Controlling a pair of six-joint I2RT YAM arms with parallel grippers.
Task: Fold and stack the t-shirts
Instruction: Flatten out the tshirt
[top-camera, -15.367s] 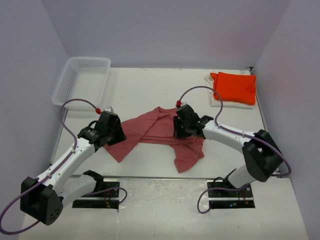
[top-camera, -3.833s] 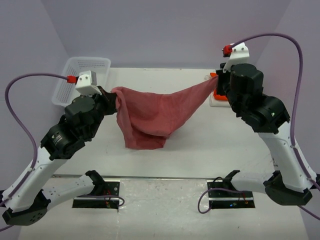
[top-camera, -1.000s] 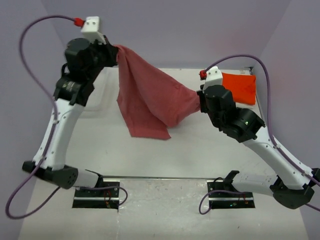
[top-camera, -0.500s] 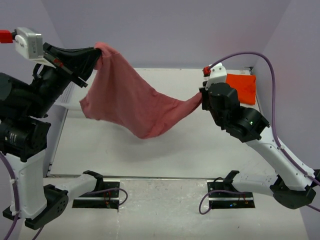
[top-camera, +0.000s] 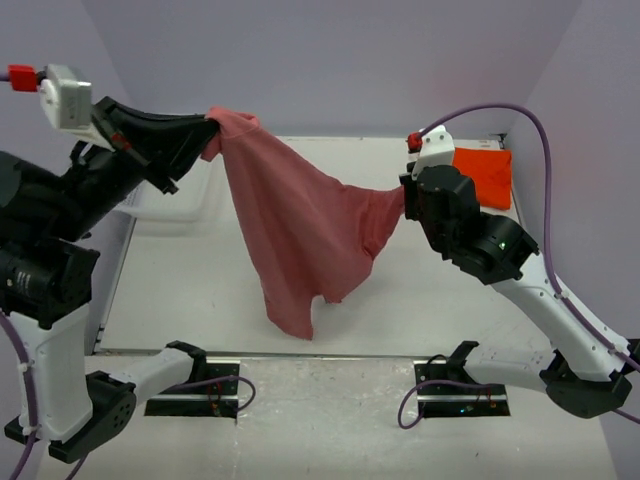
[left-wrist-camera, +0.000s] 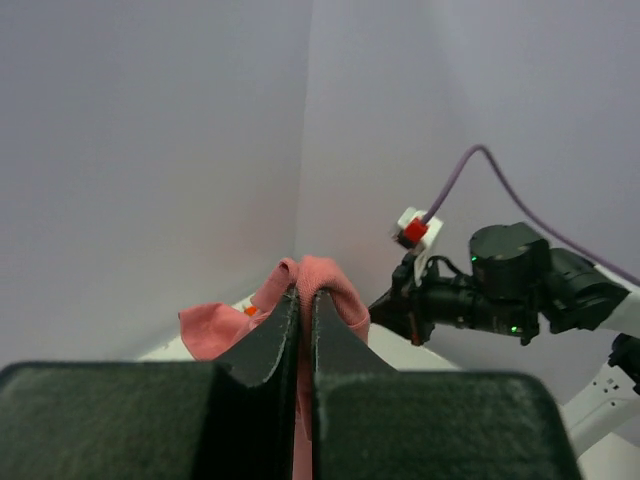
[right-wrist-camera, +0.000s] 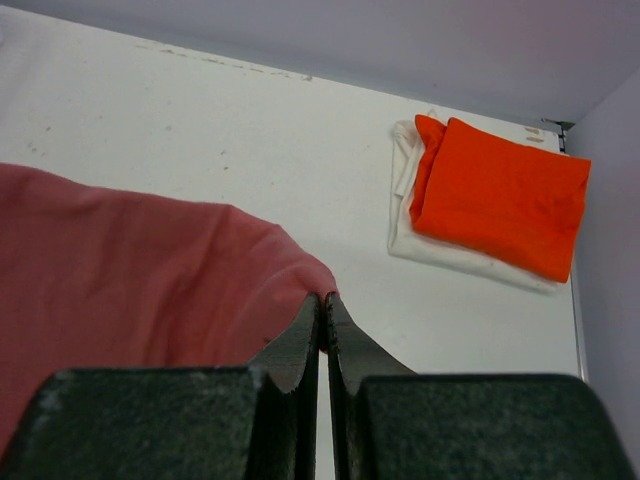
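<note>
The dusty rose-red t-shirt (top-camera: 300, 230) hangs in the air between both arms, its loose lower part drooping to the table near the front. My left gripper (top-camera: 210, 128) is raised high at the left, shut on one edge of the shirt (left-wrist-camera: 325, 290). My right gripper (top-camera: 402, 200) is lower at the right, shut on another edge of the cloth (right-wrist-camera: 200, 270). At the back right the folded bright orange t-shirt (top-camera: 480, 175) lies on the folded white t-shirt (right-wrist-camera: 450, 255); the right wrist view shows the orange one (right-wrist-camera: 500, 195) too.
The white mesh basket (top-camera: 175, 195) stands at the back left, mostly hidden behind my left arm. Purple walls close in the table on three sides. The arm bases sit at the near edge.
The shirt's hanging body has swung from the left towards the middle and now droops straight down. My left gripper shifted slightly right and down; the right gripper has hardly moved.
</note>
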